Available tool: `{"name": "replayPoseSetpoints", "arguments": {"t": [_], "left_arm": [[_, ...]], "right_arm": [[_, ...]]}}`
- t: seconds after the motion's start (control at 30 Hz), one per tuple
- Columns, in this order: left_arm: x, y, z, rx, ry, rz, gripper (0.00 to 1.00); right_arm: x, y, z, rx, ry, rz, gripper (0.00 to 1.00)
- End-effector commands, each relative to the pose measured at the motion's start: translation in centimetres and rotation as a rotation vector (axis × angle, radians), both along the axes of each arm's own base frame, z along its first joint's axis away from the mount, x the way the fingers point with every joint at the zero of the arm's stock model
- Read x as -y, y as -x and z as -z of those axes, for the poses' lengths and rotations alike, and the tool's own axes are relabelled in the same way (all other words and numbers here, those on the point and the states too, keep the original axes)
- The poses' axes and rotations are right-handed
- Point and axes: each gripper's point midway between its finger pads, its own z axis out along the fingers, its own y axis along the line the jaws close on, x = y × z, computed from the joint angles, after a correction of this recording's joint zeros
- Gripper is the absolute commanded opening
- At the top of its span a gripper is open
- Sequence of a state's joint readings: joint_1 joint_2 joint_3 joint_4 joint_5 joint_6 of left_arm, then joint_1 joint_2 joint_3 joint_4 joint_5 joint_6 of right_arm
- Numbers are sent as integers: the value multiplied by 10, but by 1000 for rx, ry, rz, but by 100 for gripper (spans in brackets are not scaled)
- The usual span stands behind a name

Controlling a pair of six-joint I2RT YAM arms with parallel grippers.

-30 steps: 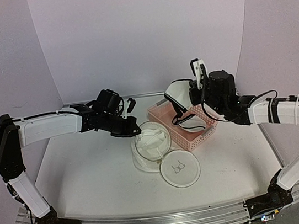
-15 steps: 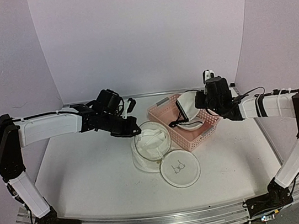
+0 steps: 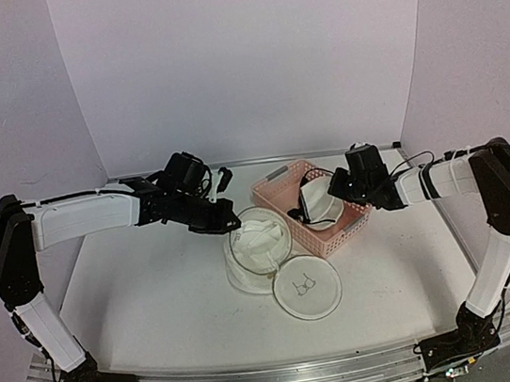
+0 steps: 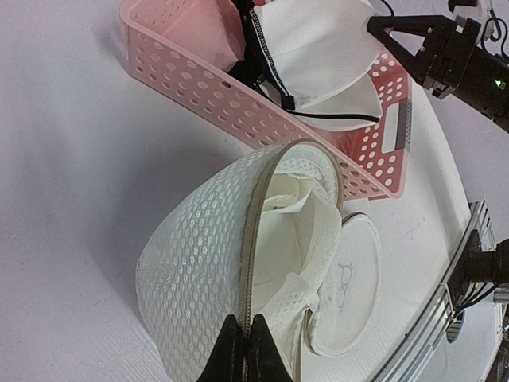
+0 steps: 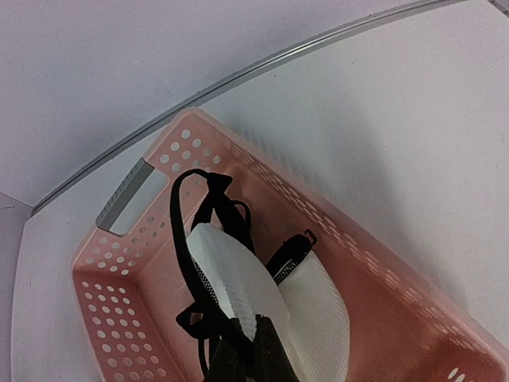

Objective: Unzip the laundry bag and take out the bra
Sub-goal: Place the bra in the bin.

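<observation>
From above we see the left gripper (image 3: 229, 223) at the far rim of the laundry bag (image 3: 256, 245), which lies unzipped mid-table. Only its wrist view shows us its fingers pressed together on the zipper seam (image 4: 248, 263). Rightward, the right gripper (image 3: 330, 195) pinches the bra (image 5: 266, 290) inside the pink basket (image 5: 111, 310), and we see that grip plainly from its wrist.

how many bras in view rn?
1. The bra is in the pink basket, with the right gripper shut on it. White fabric inside the bag could be another; can't tell.
</observation>
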State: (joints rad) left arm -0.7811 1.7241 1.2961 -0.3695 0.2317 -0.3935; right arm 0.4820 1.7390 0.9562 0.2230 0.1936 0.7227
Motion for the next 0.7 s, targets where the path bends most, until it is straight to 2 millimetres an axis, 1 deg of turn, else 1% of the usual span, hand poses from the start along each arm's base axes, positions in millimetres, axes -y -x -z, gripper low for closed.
{"name": "replayPoseSetpoints", "arguments": {"t": [0.0,0.1,0.13,0.3,0.37,0.47,0.67], "left_arm": [[0,2,-16,30,16,8,0],[0,1,-17,33,16,7,0],[0,2,-17,34,16,8,0],[1,1,-19,38,20,8,0],[1,0,-19,38,19,7,0],[0,1,-20,40,19,5,0],[-2,0,-21,48,16,-4,0]], "right_arm": [[-7,0,5,-12,-110,12,0],[-3,5,11,-21,-103,25,0],[-1,6,9,-15,-100,28,1],[7,10,-3,15,-75,40,25],[11,13,-9,27,-65,46,31],[15,18,-19,44,-47,42,36],[18,31,-44,77,-17,-3,41]]}}
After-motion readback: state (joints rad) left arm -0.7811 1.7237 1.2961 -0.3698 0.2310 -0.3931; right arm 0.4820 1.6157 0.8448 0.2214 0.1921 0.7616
